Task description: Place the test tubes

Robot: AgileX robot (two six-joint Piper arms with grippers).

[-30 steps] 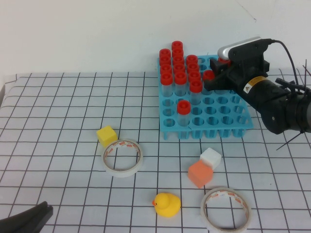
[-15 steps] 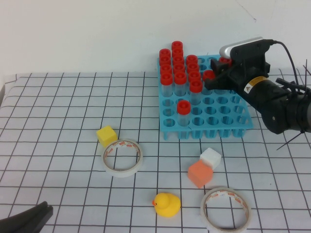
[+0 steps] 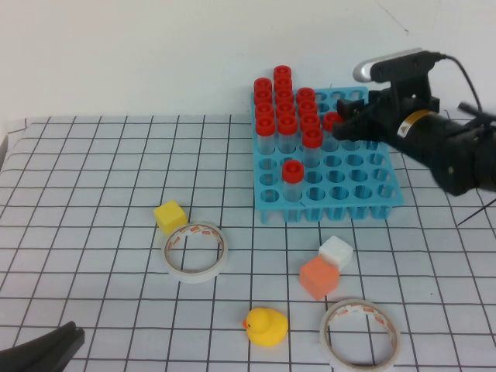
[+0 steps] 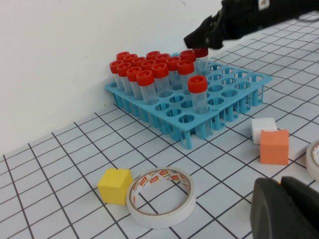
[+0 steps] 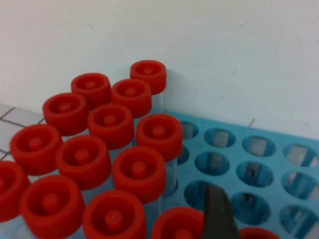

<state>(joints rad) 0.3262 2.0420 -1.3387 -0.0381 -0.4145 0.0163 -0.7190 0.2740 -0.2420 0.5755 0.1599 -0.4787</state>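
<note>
Right tool over the tube rack, left tool resting at the desk corner.

High view: the blue rack (image 3: 364, 198) stands at the far edge of the desk (image 3: 93, 178), toward its right side. Red-capped tubes (image 3: 285, 108) stand upright in its far left holes, and a single tube (image 3: 292, 180) stands closer to the front. The right tool (image 3: 341, 128) hangs over the rack, just beside one cap; whether it is open or holds anything I cannot tell. The left tool (image 3: 68, 339) lies at the near left corner. Left wrist view: the left tool is closed and empty. Right wrist view: red caps stand close together, with empty holes beside them.
</note>
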